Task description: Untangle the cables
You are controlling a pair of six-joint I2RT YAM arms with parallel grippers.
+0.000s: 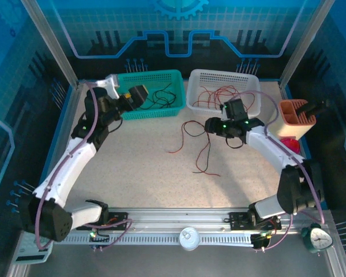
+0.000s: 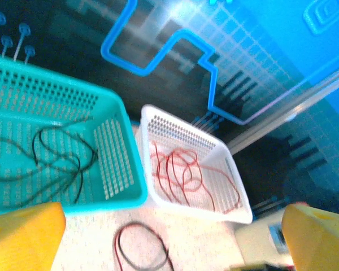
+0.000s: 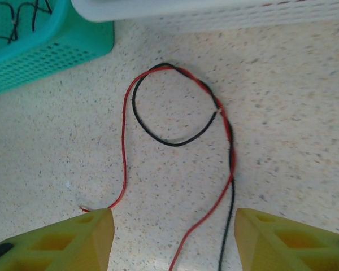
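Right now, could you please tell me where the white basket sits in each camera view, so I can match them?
Top external: the white basket sits at the far edge, right of centre.
Left wrist: the white basket is mid-frame, tilted.
Right wrist: the white basket runs along the top edge.
Shared landmark: the teal basket, just left of it in each picture.

Cables run off bottom edge; teal basket cropped at corner.
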